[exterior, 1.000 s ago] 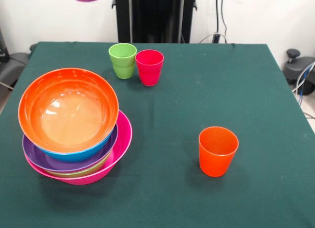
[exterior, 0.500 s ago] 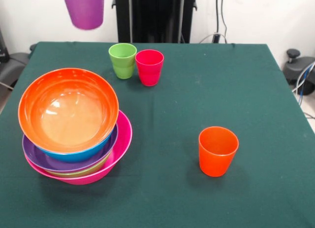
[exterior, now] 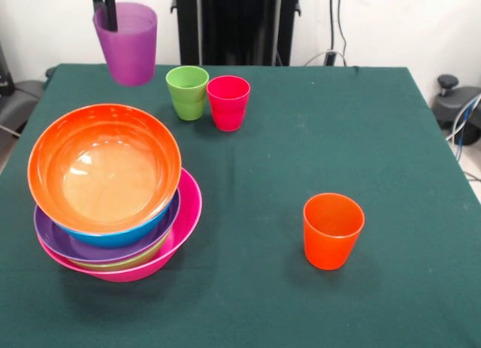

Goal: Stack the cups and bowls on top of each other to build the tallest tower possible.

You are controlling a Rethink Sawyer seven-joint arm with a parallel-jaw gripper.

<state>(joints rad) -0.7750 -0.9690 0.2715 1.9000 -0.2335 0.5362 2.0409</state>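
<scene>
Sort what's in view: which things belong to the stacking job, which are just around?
Job: pile of nested plastic bowls; purple plastic cup held by pincer; green, red, orange cups.
Around: green tablecloth; cables.

**My gripper at the top edge, pinching a cup's rim**

Only the tips of my gripper (exterior: 106, 10) show, coming down from the top edge at the upper left. The rest of my arm is out of the picture. My dark fingers (exterior: 111, 11) hang straight down and clamp the near-left rim of the purple cup (exterior: 129, 49), one finger visibly against the wall, the other hard to make out. I hold the cup upright in the air, mouth up, its base clear of any surface. I cannot see my wrist or anything above the fingertips.
</scene>
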